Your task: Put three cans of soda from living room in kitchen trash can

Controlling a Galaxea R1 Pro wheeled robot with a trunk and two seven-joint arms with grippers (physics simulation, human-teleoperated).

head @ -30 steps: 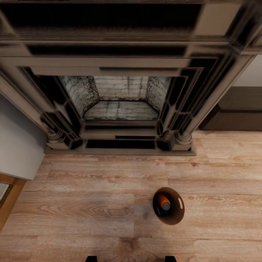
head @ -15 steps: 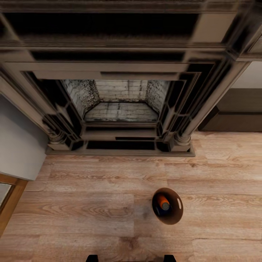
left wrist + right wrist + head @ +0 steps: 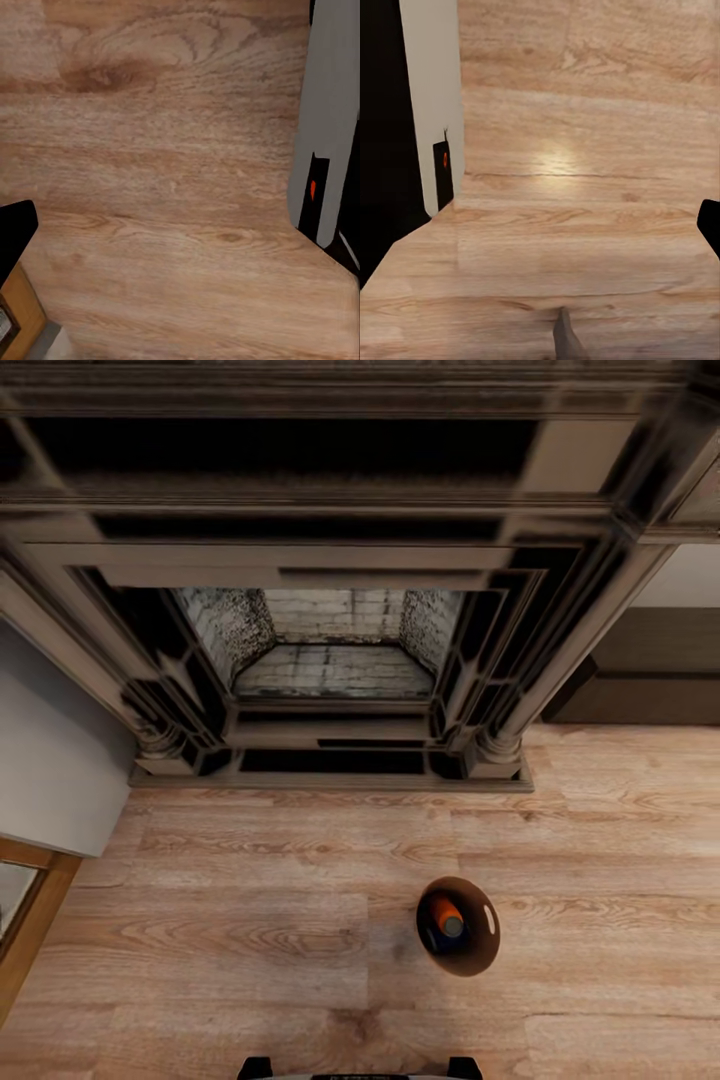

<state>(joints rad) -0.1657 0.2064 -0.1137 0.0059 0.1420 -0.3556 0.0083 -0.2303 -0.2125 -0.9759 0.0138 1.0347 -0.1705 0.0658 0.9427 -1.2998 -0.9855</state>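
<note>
- Bin (image 3: 459,926) is seen upright on the wood floor (image 3: 250,880), in front of the fireplace (image 3: 335,650), slightly to its right.
- An orange can (image 3: 449,916) is seen lying inside the bin; something dark sits beside it, possibly the blue can, not certain.
- Third can not made out.
- End effector state, left and right: open; black fingertips shown wide apart at the edges of the wrist views.
- Step judged: transit with the bin nearby; the bin likely must be approached next, or remaining cans fetched.
</note>
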